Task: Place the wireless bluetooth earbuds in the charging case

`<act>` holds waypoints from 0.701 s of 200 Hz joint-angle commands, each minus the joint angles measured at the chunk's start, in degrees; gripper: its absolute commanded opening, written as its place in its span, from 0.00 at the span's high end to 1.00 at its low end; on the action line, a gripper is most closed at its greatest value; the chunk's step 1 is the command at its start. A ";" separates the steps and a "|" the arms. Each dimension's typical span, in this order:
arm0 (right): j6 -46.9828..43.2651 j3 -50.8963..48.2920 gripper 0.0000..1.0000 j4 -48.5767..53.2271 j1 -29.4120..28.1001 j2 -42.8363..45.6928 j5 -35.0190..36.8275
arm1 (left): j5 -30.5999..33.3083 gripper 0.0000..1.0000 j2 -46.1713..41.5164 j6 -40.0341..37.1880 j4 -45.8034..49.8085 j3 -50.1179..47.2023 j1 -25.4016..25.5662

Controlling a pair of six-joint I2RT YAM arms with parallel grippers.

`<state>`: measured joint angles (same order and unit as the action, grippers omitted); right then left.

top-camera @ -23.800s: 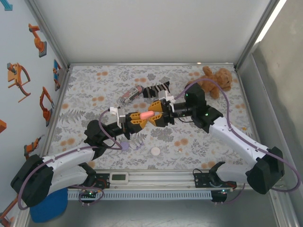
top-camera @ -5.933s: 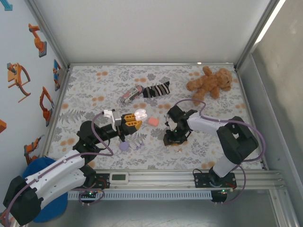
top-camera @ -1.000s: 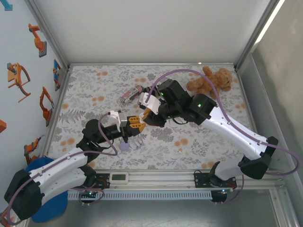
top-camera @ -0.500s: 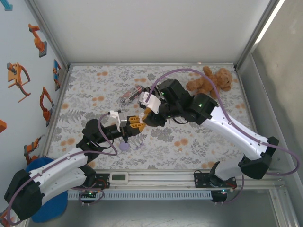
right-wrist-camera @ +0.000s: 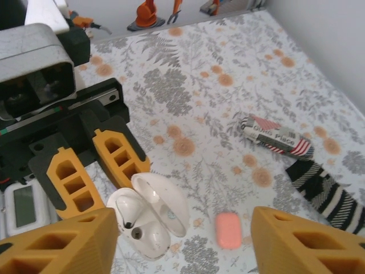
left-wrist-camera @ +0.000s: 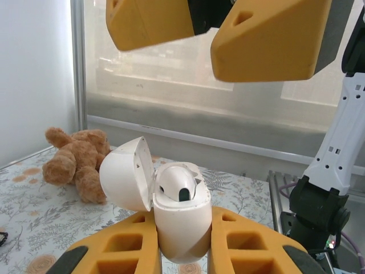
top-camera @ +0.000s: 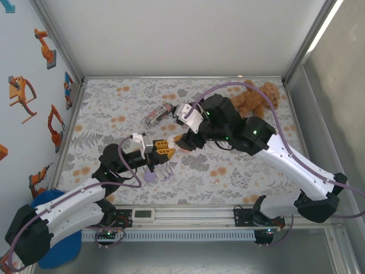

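My left gripper [top-camera: 164,149] [left-wrist-camera: 183,224] is shut on a white charging case [left-wrist-camera: 181,220] [right-wrist-camera: 145,228], held upright with its lid [left-wrist-camera: 126,174] [right-wrist-camera: 165,205] swung open. A white rounded piece [right-wrist-camera: 126,208] sits in one well, and the other well [right-wrist-camera: 136,233] shows a dark hole. My right gripper [top-camera: 178,138] [right-wrist-camera: 182,245] hangs open just above the case with nothing between its yellow fingers [left-wrist-camera: 268,43]. Small pale purple earbuds [top-camera: 166,176] lie on the cloth beside a round purple case [top-camera: 150,177], in front of the left gripper.
A closed salmon-pink case [right-wrist-camera: 229,230] lies on the floral cloth right of the white case. A striped sock [right-wrist-camera: 325,188] and a printed tube [right-wrist-camera: 274,137] [top-camera: 157,115] lie behind. A teddy bear [top-camera: 255,97] [left-wrist-camera: 74,162] sits at the back right. A white timer [top-camera: 144,214] sits on the front rail.
My right gripper has drawn back a little upward, away from the case. The left arm and the case have stayed where they were.
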<state>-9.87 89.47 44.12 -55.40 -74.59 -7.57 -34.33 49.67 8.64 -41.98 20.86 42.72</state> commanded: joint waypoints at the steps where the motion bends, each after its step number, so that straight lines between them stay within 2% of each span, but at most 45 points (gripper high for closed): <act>1: 1.43 -2.66 0.33 -4.82 -0.47 3.08 5.19 | -0.35 1.00 -1.20 -0.89 -0.54 0.76 0.23; 18: 1.73 -5.85 0.27 -8.16 -0.46 5.36 8.63 | -0.27 1.00 -1.36 -0.87 -0.56 0.80 0.21; 38: 2.29 -10.11 0.13 -12.89 -0.37 8.25 13.45 | -0.22 1.00 -1.98 -0.90 -0.20 0.76 0.17; 59: 3.03 -13.05 0.01 -15.63 -0.41 10.42 15.47 | 0.10 1.00 -2.71 -1.00 0.00 0.38 0.19; 106: 7.62 -16.40 0.00 -16.34 0.67 11.54 20.58 | 0.84 1.00 -4.03 -1.17 0.18 -0.61 0.19; 140: 14.66 -18.74 0.00 -16.52 4.79 12.58 21.62 | 1.04 1.00 -4.66 -0.69 -0.63 -1.48 0.22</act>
<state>-2.11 72.44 29.34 -53.45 -63.90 11.18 -33.52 46.13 8.64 -41.52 20.45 42.72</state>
